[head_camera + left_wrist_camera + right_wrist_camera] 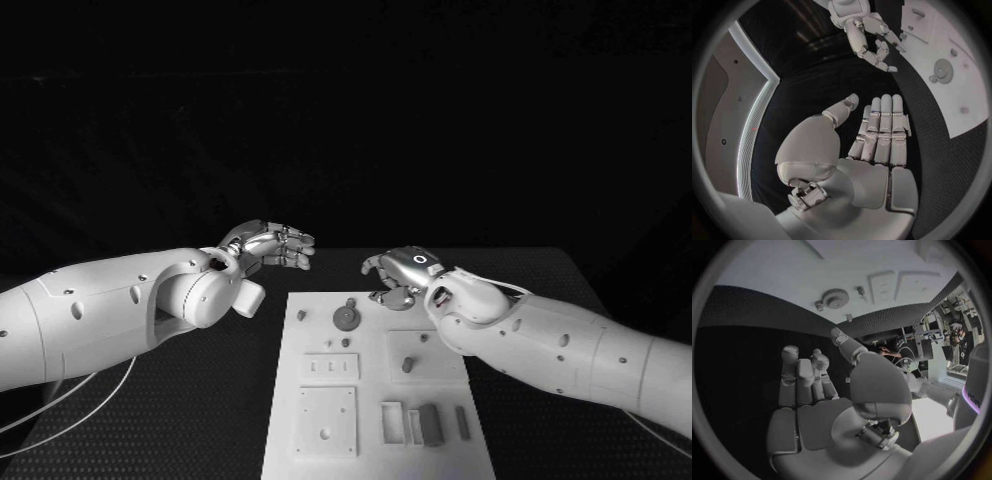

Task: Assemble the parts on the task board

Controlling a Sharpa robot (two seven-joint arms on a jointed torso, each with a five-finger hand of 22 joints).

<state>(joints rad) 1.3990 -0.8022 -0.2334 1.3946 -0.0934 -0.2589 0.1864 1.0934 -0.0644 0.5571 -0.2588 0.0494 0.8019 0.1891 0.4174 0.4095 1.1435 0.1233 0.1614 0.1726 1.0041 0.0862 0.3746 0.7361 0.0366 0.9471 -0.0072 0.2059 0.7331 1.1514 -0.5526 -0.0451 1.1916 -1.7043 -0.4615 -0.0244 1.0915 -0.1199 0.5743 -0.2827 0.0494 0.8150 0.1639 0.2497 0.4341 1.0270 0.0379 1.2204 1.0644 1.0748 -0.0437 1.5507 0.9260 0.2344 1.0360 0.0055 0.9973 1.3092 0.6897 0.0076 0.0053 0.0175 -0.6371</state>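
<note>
A: What is seen nearest the bottom of the head view?

B: The task board (378, 400) is seen running up the lower middle of the frame. In its lower part two upright grey pieces (428, 424) are counted, set side by side right of centre. Two square raised plates (329, 394) are counted on the left side, one above the other.

A: And further up?

B: One small peg (408, 364) is seen right of centre, and one round geared disc (348, 317) near the board's top edge. The parts cannot be told apart as seated or loose from these views.

A: How far along is the task judged to be?

B: It is judged to be early or between steps; nothing is held, and most of the assembly appears left to do.

A: The hands?

B: The left hand (268, 246) is hung above the table just off the board's upper left corner, its fingers stretched out straight with nothing in them. The right hand (401, 272) is hung over the board's upper right edge, fingers loosely curved and apart, nothing grasped.
</note>
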